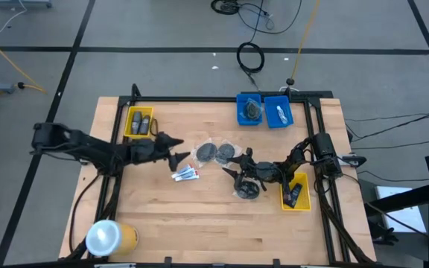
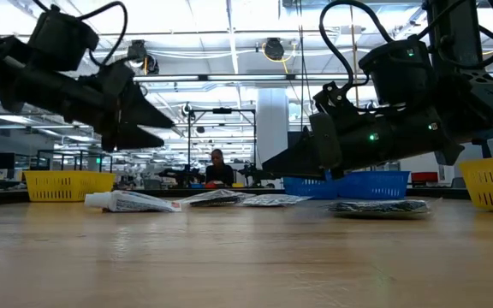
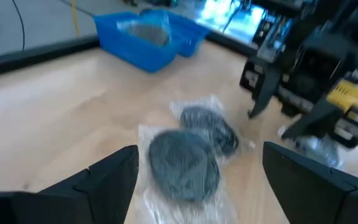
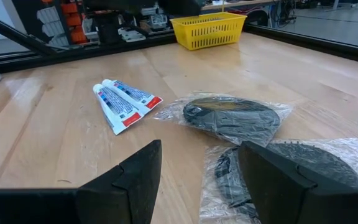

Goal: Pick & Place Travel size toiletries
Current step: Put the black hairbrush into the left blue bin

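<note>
Two round grey discs in clear bags point(image 1: 205, 152) point(image 1: 227, 152) lie flat mid-table, and a third disc bag point(image 1: 248, 190) lies under my right arm. Two white tubes with red-blue marks point(image 1: 185, 175) point(image 4: 123, 102) lie side by side nearer the front edge. My left gripper point(image 1: 182, 150) point(image 3: 197, 186) hovers open just left of the discs point(image 3: 185, 165), fingers pointing right. My right gripper point(image 1: 233, 165) point(image 4: 201, 180) is open above the table just right of the discs point(image 4: 232, 118), pointing left. Dark mini bottles sit in the yellow bins.
A yellow bin point(image 1: 138, 123) with dark bottles sits at the far left; another yellow bin point(image 1: 296, 192) is by the right edge. Two blue bins point(image 1: 250, 109) point(image 1: 278, 112) at the far edge hold bagged items. A big white-lidded tub point(image 1: 110, 237) stands at the near left corner.
</note>
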Tool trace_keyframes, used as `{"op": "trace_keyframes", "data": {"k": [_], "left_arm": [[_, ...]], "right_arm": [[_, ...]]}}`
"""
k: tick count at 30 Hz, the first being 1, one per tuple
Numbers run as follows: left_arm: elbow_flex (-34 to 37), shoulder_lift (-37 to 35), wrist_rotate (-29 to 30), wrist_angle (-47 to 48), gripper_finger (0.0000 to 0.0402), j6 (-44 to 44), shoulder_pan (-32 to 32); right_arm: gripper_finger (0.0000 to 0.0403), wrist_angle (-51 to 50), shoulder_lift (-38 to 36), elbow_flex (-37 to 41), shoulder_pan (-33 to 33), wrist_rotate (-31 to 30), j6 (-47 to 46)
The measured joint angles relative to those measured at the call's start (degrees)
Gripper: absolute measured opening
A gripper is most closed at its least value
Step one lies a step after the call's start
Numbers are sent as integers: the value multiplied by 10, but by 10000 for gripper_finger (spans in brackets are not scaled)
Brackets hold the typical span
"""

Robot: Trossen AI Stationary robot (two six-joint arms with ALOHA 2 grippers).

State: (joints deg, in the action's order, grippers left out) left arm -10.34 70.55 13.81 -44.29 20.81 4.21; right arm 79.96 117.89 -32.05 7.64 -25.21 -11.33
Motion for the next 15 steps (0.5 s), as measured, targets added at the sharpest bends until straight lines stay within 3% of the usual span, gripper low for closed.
{"op": "trace_keyframes", "data": {"k": [7, 15], "left_arm": [[-27, 131, 23, -73, 335, -7, -33], [-117, 256, 12, -69, 335, 7, -37]], "right_arm": [[205, 19, 0, 0, -6, 4, -6], [205, 11, -5, -12, -40, 115, -39]]}}
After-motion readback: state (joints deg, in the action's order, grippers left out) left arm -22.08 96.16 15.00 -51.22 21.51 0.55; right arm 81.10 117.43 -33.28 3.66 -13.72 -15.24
